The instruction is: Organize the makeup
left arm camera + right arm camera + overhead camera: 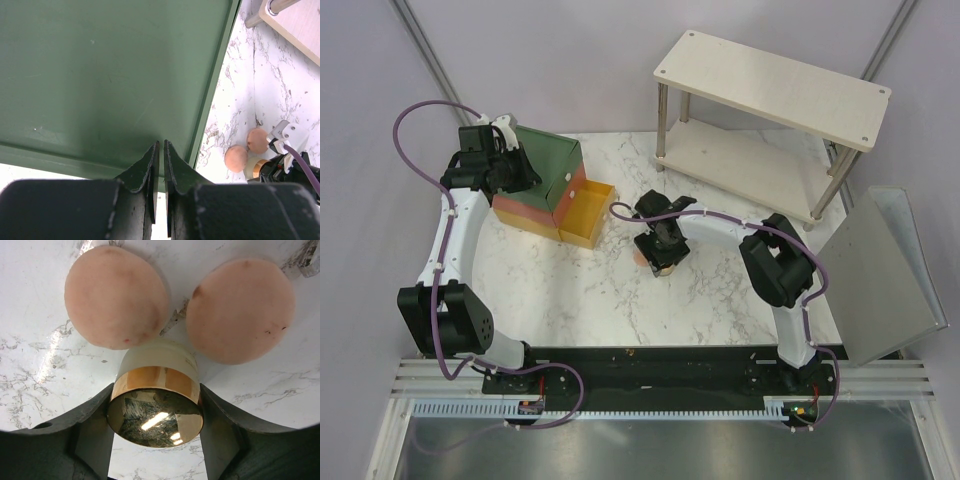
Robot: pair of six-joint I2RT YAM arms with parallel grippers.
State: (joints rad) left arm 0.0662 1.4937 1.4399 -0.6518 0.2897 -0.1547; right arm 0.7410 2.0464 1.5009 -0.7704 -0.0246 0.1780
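My right gripper point(660, 262) is shut on the round gold pot point(156, 412), its fingers point(85, 440) pressed to both sides of the gold lid. Two pink round discs point(116, 296) point(240, 310) lie on the marble just beyond the pot, close to it. The discs point(236, 158) and the pot point(260, 169) also show in the left wrist view. My left gripper point(161, 145) is shut and empty over the green top of the drawer box point(100, 75). The orange-brown tube, mint-green case and dark green T-shaped tool are out of view.
The green, orange and yellow drawer box point(550, 150) stands at the back left, its yellow drawer point(588, 212) pulled open toward the pot. A two-tier wooden shelf point(770, 90) stands at the back right. A grey bin stands at the right edge.
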